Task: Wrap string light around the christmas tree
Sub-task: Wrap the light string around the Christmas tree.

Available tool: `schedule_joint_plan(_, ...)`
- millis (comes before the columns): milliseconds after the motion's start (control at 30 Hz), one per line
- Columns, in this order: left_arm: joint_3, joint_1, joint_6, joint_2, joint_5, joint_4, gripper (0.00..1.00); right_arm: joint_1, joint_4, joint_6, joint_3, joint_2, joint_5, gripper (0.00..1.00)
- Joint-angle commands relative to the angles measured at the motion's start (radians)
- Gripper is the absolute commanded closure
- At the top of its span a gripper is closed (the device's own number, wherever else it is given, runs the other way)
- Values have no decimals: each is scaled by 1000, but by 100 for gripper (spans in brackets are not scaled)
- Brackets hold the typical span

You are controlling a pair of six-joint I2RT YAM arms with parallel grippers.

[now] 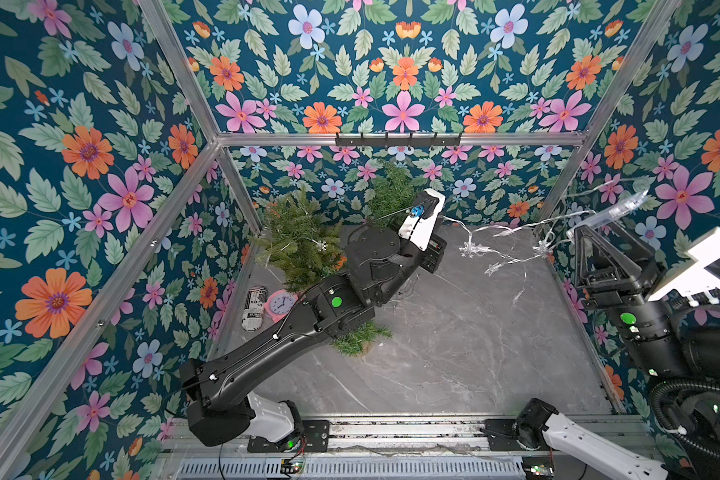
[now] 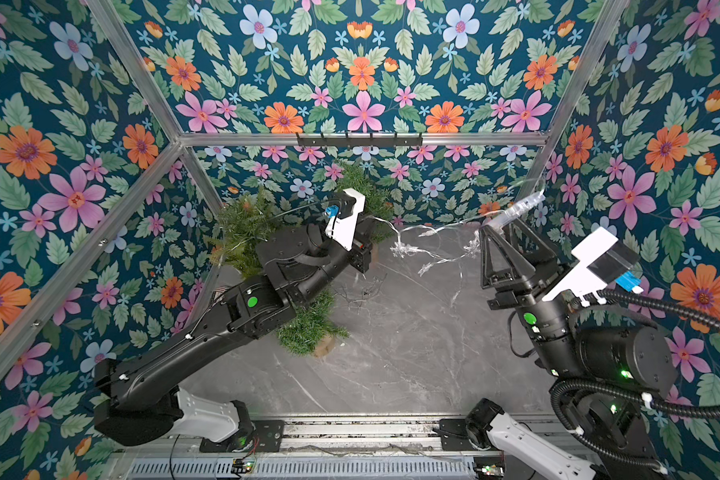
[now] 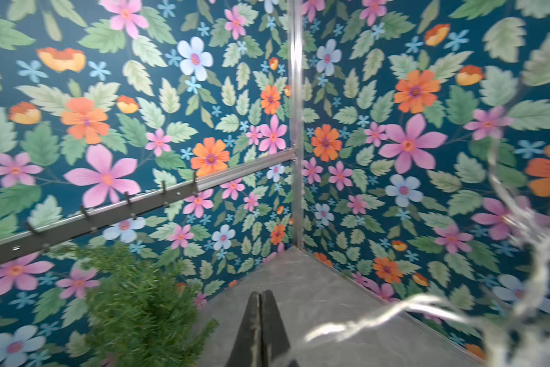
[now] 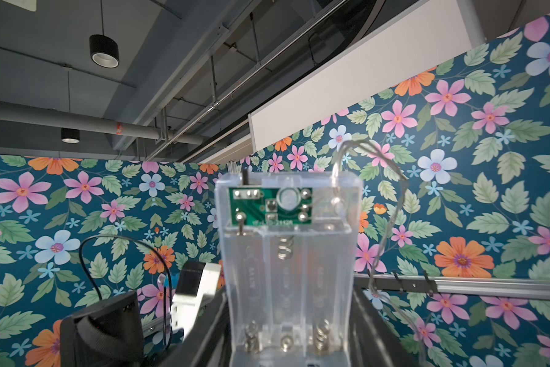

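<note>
xmas tree — part hidden, string light blurred

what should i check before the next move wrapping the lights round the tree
1. Right gripper clamped on the battery box: ok, held up off the table.
2. Left gripper shut: ok. Whether it pinches the string light: cannot tell.
3. Slack in the string light: ok, loose loops hang in the air between the grippers.
4. Some string on the tree: ok, a strand lies across its branches.
5. Clock apart from the string light: ok.
</note>
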Motion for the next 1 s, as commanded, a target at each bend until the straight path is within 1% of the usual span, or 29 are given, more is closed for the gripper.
schedule_joint_plan(0, 55, 63, 22, 34, -106, -30, 100, 1, -22, -9, -53, -61, 50, 63)
schedule_joint_plan(133, 132, 193, -71, 74, 2, -33, 100, 1, -118, 26, -126, -143, 88, 63)
schedule_joint_plan(233, 181, 226, -69, 106, 59, 6, 100, 1, -167, 43, -204, -195, 126, 63)
schedule_joint_plan(333, 256, 233, -55, 149, 51, 12, 100, 2, -236, 61, -265, -225, 168, 63)
schedule_joint_plan(467, 348, 254, -53, 190, 15, 10, 100, 1, -320, 91, -344, -254, 264, 64)
schedule_joint_plan(533, 369, 263, -44, 195, 0, 20, 100, 1, -336, 118, -386, -272, 335, 64)
schedule_joint_plan(633, 363, 276, -46, 190, -12, 28, 100, 1, -346, 179, -412, -294, 440, 65)
schedule_joint_plan(700, 343, 274, -59, 184, 49, -1, 100, 1, -322, 198, -414, -300, 465, 66)
schedule_joint_plan(767, 313, 272, -83, 177, 178, -59, 100, 1, -270, 208, -407, -284, 466, 67)
schedule_joint_plan(833, 280, 247, -73, 170, 288, -109, 100, 1, -211, 184, -384, -242, 439, 67)
schedule_joint_plan(900, 233, 190, -6, 164, 297, -145, 100, 1, -185, 175, -332, -177, 416, 67)
schedule_joint_plan(967, 207, 105, 102, 170, 256, -187, 100, 1, -156, 145, -263, -101, 382, 68)
